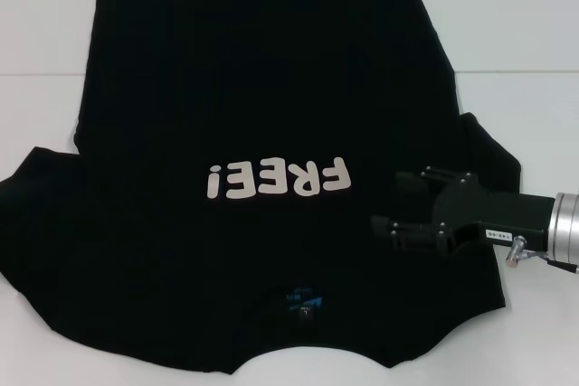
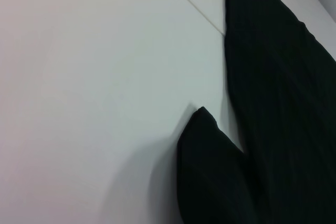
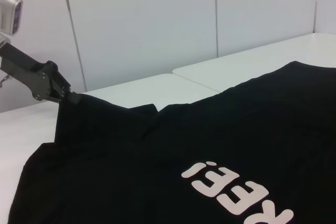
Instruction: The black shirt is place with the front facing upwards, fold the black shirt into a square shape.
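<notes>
The black shirt lies spread flat on the white table, front up, with the cream "FREE!" letters across its chest and the blue neck label near the front edge. My right gripper is over the shirt's right side, beside the letters and by the right sleeve. It is open, with nothing between its fingers. My left gripper shows only in the right wrist view, with its tip at the edge of the left sleeve. The left wrist view shows that sleeve's corner on the table.
Bare white tabletop lies on both sides of the shirt and behind it. A seam runs between the table panels. A pale wall stands behind the table.
</notes>
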Available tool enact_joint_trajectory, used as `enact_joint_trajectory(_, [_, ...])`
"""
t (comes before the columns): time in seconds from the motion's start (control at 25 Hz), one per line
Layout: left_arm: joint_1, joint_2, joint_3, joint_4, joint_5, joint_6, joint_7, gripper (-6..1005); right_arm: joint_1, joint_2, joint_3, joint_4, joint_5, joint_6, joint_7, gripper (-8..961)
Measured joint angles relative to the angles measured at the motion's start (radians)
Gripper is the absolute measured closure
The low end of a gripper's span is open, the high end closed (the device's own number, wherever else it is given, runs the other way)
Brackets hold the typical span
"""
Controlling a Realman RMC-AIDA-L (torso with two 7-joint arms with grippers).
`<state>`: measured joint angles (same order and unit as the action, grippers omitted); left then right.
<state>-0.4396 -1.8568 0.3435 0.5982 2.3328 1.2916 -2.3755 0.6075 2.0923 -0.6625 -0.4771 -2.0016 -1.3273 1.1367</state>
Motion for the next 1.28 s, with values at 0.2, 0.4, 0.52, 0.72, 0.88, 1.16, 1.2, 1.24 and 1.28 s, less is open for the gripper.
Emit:
enact_joint_trajectory(0.2, [-0.006,0.0,-0.001,0.001,-0.003,0.01,0.0,958,0.0,0.0,0.0,0.0,0.0,0.0,0.0,88])
enact_joint_trajectory(0.4, [-0.042,-0.004,0.014,0.038,-0.005,0.06,0.0,948,-0.002,0.0,-0.001,0.0,0.0,-0.001,0.0,89])
enact_joint_trajectory(0.52, [-0.083,-0.031,0.059,0.107,-0.001,0.092,-0.005,942,-0.004,0.0,-0.001,0.0,0.0,-0.004,0.001,89])
enact_joint_trajectory(0.72, [-0.138,-0.081,0.226,0.219,-0.001,0.106,-0.043,932,-0.006,0.0,-0.004,0.0,-0.001,-0.011,0.013,88])
enact_joint_trajectory(0.88, [-0.163,-0.12,0.311,0.261,0.0,0.109,-0.056,924,-0.01,0.0,-0.005,0.0,-0.001,-0.011,0.018,88])
enact_joint_trajectory(1.16, [-0.175,-0.153,0.325,0.25,-0.013,0.099,-0.05,910,-0.012,0.0,-0.006,0.0,0.0,-0.012,0.018,89])
enact_joint_trajectory(1.2, [-0.175,-0.158,0.319,0.243,-0.025,0.1,-0.041,908,-0.012,0.0,-0.006,0.0,0.0,-0.012,0.018,88])
enact_joint_trajectory(1.24, [-0.174,-0.16,0.316,0.233,-0.041,0.103,-0.03,906,-0.012,0.0,-0.006,0.0,0.0,-0.012,0.018,88])
enact_joint_trajectory(1.28, [-0.173,-0.161,0.314,0.224,-0.056,0.107,-0.019,904,-0.012,0.0,-0.006,0.0,0.0,-0.012,0.018,88])
